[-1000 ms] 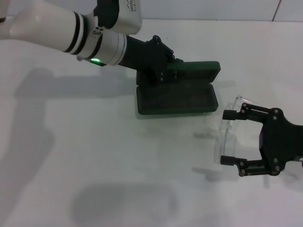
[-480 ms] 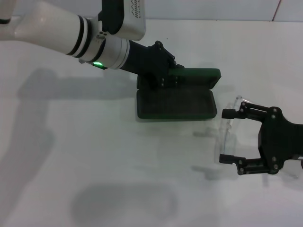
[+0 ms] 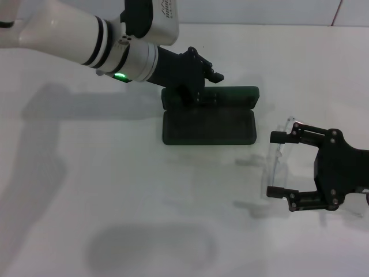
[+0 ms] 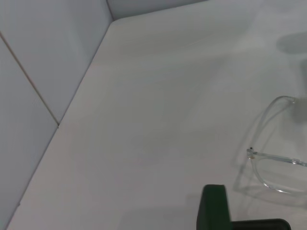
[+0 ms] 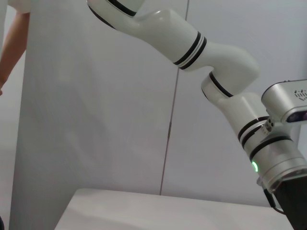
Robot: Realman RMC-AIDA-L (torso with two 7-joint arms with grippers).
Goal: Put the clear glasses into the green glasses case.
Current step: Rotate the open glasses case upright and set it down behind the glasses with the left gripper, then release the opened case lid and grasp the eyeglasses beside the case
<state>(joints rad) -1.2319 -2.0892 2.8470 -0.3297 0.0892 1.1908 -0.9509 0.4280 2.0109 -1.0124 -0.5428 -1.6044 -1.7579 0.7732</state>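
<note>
The green glasses case [image 3: 209, 118] was lying open on the white table [image 3: 115, 190], lid tipped back, and the left gripper [image 3: 202, 86] sat right at the lid's left end; whether its fingers were pinching the lid or just resting against it, honestly couldn't tell. The clear glasses [image 3: 277, 170] were off to the case's right and a bit nearer the robot, sitting on the table, not in the case. The right gripper [image 3: 277, 165] had its fingers spread wide on either side of the glasses without closing on them, so nothing was picked up yet. In the left wrist view the glasses [image 4: 276, 158] showed up just past a corner of the green case [image 4: 214, 206]. So the case looked ready, but grabbing the glasses, carrying them over and dropping them in were all left to do.
</note>
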